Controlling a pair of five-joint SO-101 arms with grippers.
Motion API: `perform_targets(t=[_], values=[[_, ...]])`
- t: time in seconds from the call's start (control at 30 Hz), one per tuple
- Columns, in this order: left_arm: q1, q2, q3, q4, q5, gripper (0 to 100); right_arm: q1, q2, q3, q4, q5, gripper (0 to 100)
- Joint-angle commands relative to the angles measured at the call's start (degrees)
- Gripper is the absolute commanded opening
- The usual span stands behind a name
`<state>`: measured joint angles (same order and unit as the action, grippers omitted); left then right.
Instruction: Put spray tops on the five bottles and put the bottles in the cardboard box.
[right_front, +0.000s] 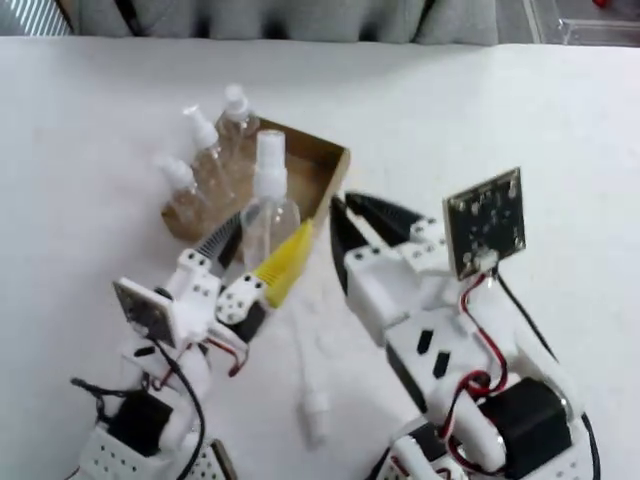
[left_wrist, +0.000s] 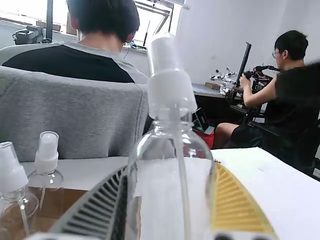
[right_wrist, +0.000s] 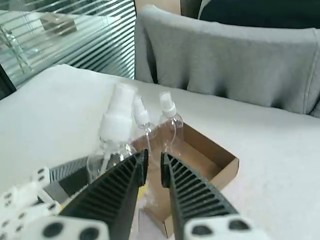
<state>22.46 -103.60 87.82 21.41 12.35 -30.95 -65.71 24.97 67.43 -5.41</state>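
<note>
High view: left gripper (right_front: 270, 230) pinches a capped spray bottle (right_front: 268, 195) at the cardboard box's (right_front: 318, 143) rim. Left wrist view: its fingers (left_wrist: 235, 205) clasp the spray bottle. Right wrist view: right gripper (right_wrist: 153, 156) barely parted, empty. Boxing step, likely; next, lower inside, release.

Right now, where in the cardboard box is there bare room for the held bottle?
Bare: the brown cardboard box's right half, between the three clear spray-topped bottles and its right wall. Crowded: its left half, and the front edge where the left pincer holds the fourth clear bottle.
</note>
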Motion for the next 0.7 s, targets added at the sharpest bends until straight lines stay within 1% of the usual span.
perform_targets(t=[0.0,0.1,0.2,0.3,0.4,0.5,0.67], values=[[-1.3,-0.7,-7.8,1.2,0.7,2,0.4,-3.1,4.1,0.4,0.4,1.5],[-1.4,2.2,-10.5,1.2,0.7,2,-1.1,-6.9,8.3,0.4,0.5,1.5],[-1.4,10.2,-15.8,1.2,0.9,2,-5.5,-11.3,12.5,0.4,0.5,1.5],[-1.4,20.4,-24.4,1.3,4.9,2,-11.1,-16.0,17.0,-1.7,0.5,1.5],[-1.4,29.4,-32.9,1.8,6.3,2,-15.8,-20.6,22.4,-7.0,0.5,1.5],[-1.0,34.9,-39.3,5.6,6.7,2,-19.6,-25.4,28.0,-13.0,0.5,1.5],[-0.8,36.4,-45.1,10.6,6.7,2,-20.7,-30.4,36.7,-20.4,0.5,1.5]])
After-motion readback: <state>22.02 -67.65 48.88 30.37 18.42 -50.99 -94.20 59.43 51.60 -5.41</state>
